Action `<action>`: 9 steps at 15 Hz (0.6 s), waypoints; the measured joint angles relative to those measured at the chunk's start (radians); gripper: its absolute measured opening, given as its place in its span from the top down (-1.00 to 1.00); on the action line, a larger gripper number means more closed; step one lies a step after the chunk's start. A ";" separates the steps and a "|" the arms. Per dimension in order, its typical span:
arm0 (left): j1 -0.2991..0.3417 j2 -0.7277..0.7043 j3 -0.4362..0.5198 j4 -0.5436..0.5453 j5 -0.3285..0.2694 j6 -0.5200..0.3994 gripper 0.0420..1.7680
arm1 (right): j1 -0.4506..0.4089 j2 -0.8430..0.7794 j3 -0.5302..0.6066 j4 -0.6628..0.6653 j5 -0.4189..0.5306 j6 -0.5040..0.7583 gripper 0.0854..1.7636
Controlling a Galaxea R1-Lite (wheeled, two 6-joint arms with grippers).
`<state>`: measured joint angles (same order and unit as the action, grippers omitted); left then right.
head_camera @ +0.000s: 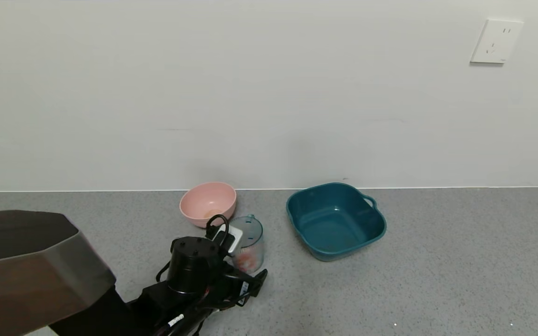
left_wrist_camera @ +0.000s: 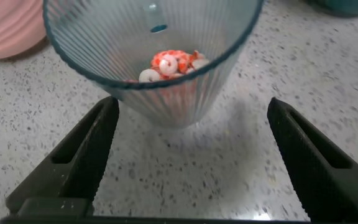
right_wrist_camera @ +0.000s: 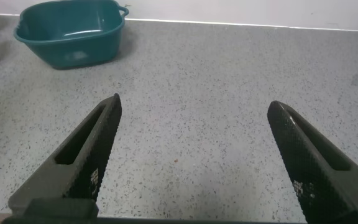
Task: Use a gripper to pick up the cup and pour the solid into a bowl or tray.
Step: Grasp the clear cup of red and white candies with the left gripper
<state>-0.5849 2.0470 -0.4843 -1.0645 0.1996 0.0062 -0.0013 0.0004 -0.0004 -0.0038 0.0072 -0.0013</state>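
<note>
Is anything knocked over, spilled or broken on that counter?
Nothing stands out. The cup stands upright with the red and white pieces inside, none on the counter. The teal basin and pink bowl sit upright. The left hand is open before the cup.

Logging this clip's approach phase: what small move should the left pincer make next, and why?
Probably ease the left pincer forward and close. Its fingers are open, short of the ribbed cup, which stands upright on the counter, orange-red and white pieces inside. The teal basin waits on the cup's right. The right pincer idles open.
</note>
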 joint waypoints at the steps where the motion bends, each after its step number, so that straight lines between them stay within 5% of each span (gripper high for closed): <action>1: 0.004 0.012 -0.014 -0.001 0.005 0.001 -0.94 | 0.000 0.000 0.000 0.000 0.000 0.000 -0.94; 9: 0.050 0.091 -0.142 0.009 0.007 0.009 -0.94 | 0.000 0.000 0.000 0.000 0.000 0.000 -0.94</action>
<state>-0.5353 2.1383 -0.6262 -1.0553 0.2062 0.0149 -0.0013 0.0004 -0.0004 -0.0038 0.0072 -0.0013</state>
